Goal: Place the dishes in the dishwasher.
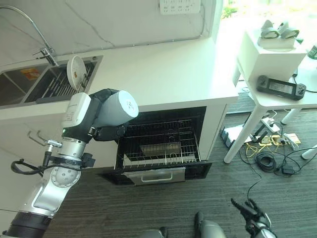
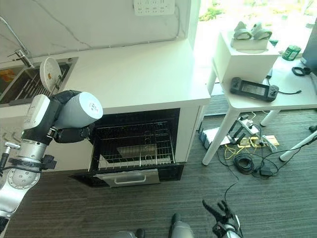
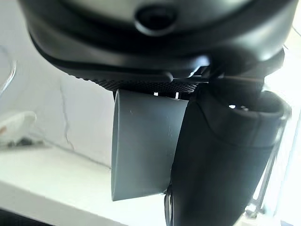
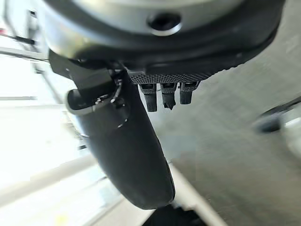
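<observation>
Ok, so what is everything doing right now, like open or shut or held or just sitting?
Dishwasher: door open, rack pulled out.
Rack: mostly bare, something flat lies in it.
Cup: grey, held in the left hand.
Left hand: curled round the cup, in front of the dishwasher.
Plate: white, standing on edge by the sink.
Sink: no water running.
Right hand: low over the floor, holding nothing.

The white counter [image 1: 163, 74] holds a sunken sink [image 1: 29, 84] at its left end, where a round plate [image 1: 77, 72] stands upright in a rack. Below the counter, the open dishwasher [image 1: 161, 141] shows its wire rack.
</observation>
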`<state>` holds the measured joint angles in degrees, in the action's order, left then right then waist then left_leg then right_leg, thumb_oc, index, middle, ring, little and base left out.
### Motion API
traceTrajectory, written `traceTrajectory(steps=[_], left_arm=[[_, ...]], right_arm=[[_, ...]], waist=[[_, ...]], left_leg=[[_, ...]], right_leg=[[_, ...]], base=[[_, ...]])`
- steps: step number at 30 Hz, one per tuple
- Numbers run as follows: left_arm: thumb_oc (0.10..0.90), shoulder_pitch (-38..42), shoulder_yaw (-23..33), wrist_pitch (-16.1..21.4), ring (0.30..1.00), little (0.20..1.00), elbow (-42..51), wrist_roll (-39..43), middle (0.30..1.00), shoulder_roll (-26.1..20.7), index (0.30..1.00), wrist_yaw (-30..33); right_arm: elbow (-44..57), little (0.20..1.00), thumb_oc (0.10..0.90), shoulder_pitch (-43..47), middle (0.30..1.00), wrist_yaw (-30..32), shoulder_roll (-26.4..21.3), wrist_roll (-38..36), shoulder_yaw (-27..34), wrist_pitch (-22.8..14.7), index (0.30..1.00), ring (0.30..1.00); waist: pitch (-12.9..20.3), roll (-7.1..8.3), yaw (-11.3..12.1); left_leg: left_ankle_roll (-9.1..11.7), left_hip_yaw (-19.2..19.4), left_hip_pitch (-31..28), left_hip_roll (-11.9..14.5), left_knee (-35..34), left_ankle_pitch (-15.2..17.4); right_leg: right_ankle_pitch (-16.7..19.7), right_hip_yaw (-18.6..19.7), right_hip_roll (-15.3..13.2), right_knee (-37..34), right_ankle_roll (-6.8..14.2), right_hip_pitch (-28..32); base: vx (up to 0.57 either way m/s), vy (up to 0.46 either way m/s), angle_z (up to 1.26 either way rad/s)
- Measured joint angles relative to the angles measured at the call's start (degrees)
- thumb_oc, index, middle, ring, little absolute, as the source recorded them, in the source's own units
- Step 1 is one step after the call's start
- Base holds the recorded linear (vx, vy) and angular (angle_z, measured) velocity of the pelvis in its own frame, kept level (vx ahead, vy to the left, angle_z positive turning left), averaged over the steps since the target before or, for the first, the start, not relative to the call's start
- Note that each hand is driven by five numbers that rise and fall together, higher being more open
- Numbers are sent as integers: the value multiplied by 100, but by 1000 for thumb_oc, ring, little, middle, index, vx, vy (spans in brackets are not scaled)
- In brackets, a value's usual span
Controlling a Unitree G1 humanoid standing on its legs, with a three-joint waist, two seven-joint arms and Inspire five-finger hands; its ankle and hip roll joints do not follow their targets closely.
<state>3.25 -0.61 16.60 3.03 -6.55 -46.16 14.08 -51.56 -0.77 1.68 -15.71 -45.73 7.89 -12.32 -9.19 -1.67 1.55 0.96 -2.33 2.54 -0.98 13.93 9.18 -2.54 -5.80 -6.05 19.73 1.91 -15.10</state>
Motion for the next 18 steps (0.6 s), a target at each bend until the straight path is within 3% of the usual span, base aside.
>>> traceTrajectory(steps=[1,3,7,10,11,13,18], left_arm=[[400,-6,-2,6,300,300,-93,433,300,383,300,-131],[400,-3,-28,68,300,300,-235,850,300,526,300,-358],[400,-78,-26,298,300,300,-428,1534,300,1244,300,-348],[400,-205,30,597,300,300,-565,1770,300,1874,300,-192],[400,-206,29,602,300,300,-571,1767,300,1889,300,-184],[400,-213,-25,684,300,300,-757,1608,300,2380,300,519],[400,-209,-31,717,300,300,-892,578,300,2569,300,2131]], right_arm=[[574,900,800,-41,900,-9,31,-174,170,-232,900,900],[1072,900,800,48,900,-17,30,-306,284,-701,900,900],[2889,900,800,-134,900,-121,27,-512,549,-1047,900,900],[4140,900,800,-168,900,-329,28,-497,573,-1103,900,900],[4174,900,800,-167,900,-336,28,-496,572,-1105,900,900],[4697,900,800,-99,900,-626,21,-368,387,-1210,900,900],[5189,900,800,-151,900,-985,-80,-392,-43,-1092,900,900]], waist=[[9,15,-13],[51,105,-196],[56,148,-334],[55,163,-478],[54,163,-477],[47,183,-593],[41,209,-634]], left_leg=[[-7,113,-73,1,-10,5],[-12,166,-91,10,17,8],[-38,363,-172,40,29,39],[-44,491,-196,60,48,49],[-44,497,-197,61,47,49],[-45,545,-241,84,11,51],[-44,701,-276,123,-65,46]], right_leg=[[37,80,22,-16,2,23],[86,92,35,-91,35,61],[147,145,32,-124,89,70],[243,183,65,-183,70,56],[246,189,67,-185,69,56],[293,238,111,-270,84,104],[338,231,116,-364,103,66]], base=[[15,-38,-29],[25,-30,-24],[5,2,-28],[-6,14,-22],[1,15,-24],[15,18,-16],[12,-1,-18]])
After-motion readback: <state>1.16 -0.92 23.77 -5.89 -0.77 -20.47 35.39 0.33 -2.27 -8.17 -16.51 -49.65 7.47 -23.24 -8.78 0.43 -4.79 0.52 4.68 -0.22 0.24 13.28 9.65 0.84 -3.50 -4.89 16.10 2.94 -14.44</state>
